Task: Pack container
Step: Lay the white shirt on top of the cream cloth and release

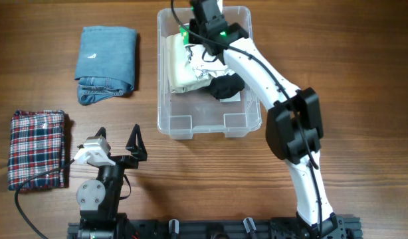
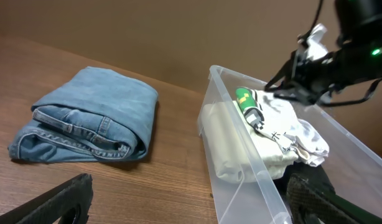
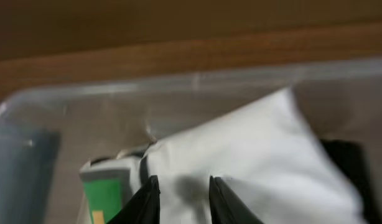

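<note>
Wood-grain table (image 1: pixel 337 60) — container (image 1: pixel 207 127), folded jeans (image 1: pixel 106 63) and plaid cloth (image 1: pixel 36 149) lie apart.

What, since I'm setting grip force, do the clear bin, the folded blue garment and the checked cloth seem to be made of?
The container: clear, glossy hard plastic; the table shows through its walls. The folded blue garment: denim, matte, judging by faded blue weave, thick seams and hem. The checked cloth: soft woven fabric, matte, red-and-blue plaid; perhaps cotton or flannel, the look leaves that open.

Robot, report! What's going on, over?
Left tool open, parked. Right tool over white cloth inside container, grip unclear. Jeans, plaid cloth outside.
</note>
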Available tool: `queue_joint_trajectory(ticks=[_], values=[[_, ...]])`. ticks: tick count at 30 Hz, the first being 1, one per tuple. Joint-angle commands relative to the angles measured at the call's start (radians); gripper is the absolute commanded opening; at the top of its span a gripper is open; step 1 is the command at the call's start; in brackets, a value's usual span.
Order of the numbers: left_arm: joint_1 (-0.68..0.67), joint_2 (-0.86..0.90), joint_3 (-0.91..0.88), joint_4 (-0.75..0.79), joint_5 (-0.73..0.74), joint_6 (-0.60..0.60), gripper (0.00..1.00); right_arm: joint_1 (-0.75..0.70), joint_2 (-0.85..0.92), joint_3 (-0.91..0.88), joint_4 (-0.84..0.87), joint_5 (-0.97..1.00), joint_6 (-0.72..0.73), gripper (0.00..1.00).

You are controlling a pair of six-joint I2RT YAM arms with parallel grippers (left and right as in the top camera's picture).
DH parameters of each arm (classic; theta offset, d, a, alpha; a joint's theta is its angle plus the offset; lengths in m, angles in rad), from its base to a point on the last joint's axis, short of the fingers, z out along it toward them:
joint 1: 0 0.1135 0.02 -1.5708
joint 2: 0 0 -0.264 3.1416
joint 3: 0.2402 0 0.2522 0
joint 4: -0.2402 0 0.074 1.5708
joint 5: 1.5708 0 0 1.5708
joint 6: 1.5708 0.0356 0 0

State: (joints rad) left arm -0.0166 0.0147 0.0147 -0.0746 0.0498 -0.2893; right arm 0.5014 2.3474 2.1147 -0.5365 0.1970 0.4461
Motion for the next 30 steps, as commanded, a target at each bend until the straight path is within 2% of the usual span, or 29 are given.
queue_joint_trajectory(ticks=[1, 22, 27, 30], values=[[0.008, 0.000, -0.008, 0.000, -0.014, 0.021, 1.00, -0.049, -0.050, 0.006, -0.006, 0.072, -0.027, 0.26], [0.008, 0.000, -0.008, 0.000, -0.014, 0.020, 1.00, -0.081, 0.077, -0.043, -0.026, -0.101, 0.027, 0.26], [0.008, 0.000, -0.008, 0.000, -0.014, 0.020, 1.00, -0.081, 0.017, -0.031, -0.047, -0.092, 0.025, 0.26], [0.008, 0.000, -0.008, 0.000, -0.014, 0.020, 1.00, -0.081, -0.085, -0.021, -0.055, -0.054, 0.024, 0.27]])
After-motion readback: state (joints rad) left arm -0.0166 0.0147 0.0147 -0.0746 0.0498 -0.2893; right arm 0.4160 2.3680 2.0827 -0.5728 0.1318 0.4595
